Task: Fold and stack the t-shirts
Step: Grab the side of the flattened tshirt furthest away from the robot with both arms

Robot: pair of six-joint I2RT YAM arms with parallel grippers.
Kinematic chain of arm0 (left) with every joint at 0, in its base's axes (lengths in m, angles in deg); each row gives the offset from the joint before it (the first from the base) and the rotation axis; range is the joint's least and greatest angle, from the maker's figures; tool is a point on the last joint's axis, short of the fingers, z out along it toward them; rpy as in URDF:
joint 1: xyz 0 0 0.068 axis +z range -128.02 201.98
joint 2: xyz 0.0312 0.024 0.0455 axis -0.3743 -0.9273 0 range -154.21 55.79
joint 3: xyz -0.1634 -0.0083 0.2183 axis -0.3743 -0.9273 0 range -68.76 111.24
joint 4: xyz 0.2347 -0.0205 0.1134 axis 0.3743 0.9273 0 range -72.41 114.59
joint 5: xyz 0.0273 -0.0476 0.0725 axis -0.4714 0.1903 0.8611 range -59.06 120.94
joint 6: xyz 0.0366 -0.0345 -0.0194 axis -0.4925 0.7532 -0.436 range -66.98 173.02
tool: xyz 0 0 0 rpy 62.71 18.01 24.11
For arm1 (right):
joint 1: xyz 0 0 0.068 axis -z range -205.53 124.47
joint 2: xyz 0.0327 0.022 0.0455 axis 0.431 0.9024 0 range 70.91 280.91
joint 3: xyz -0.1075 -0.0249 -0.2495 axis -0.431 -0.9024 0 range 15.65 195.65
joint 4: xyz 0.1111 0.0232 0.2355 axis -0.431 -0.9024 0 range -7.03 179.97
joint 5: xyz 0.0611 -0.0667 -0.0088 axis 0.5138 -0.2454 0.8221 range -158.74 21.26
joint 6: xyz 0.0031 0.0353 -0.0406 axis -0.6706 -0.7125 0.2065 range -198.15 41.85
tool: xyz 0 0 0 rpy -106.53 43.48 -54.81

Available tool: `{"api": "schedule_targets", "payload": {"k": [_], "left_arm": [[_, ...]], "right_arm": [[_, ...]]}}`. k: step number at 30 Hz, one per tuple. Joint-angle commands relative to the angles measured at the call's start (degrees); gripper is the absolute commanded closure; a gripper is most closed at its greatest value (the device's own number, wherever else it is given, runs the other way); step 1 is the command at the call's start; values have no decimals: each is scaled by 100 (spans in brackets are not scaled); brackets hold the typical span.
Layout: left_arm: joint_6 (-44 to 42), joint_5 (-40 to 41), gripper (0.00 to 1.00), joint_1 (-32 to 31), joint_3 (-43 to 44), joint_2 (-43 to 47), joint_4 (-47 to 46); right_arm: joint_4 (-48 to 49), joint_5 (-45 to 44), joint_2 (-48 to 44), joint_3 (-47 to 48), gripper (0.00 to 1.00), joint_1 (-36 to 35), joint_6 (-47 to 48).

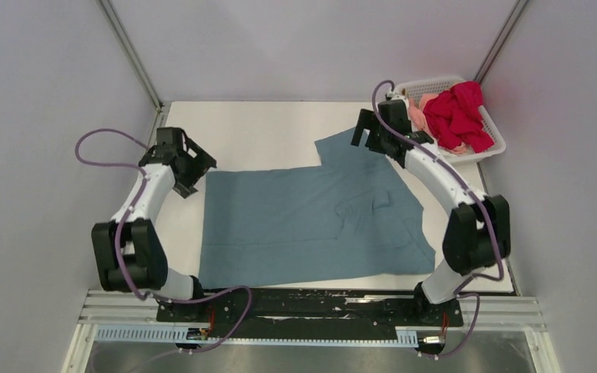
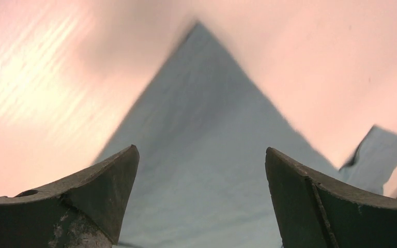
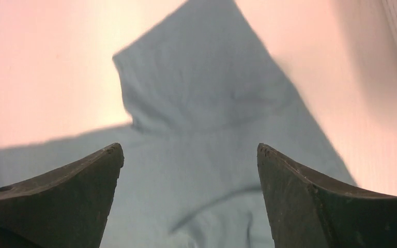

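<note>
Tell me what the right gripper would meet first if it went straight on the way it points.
Probably the blue-grey t-shirt, near its sleeve: it fills the gap ahead of the open right gripper. How far off the cloth lies is unclear.

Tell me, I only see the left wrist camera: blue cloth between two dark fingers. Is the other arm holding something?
Observer: No, the right fingers are open and empty, near a sleeve of the blue-grey t-shirt.
Operator: Are there more shirts?
Observer: Yes, a red t-shirt and a pink t-shirt sit in a white basket at the far right corner.
Operator: Is the blue one folded?
Observer: No, it lies spread flat on the table, with a small wrinkle mid-cloth.
</note>
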Motion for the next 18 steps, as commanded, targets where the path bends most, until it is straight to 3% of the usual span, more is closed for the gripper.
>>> {"api": "schedule_targets", "payload": {"k": [1, 8, 18], "left_arm": [[-401, -326, 0, 620, 989, -1457, -305], [-608, -813, 0, 820, 2351, -3198, -133], [-951, -1461, 3, 817, 2757, -4064, -143]], "right_arm": [[491, 410, 1522, 1351, 0, 379, 406], [476, 531, 3225, 3158, 0, 685, 691], [510, 543, 3737, 3414, 0, 808, 792]]}}
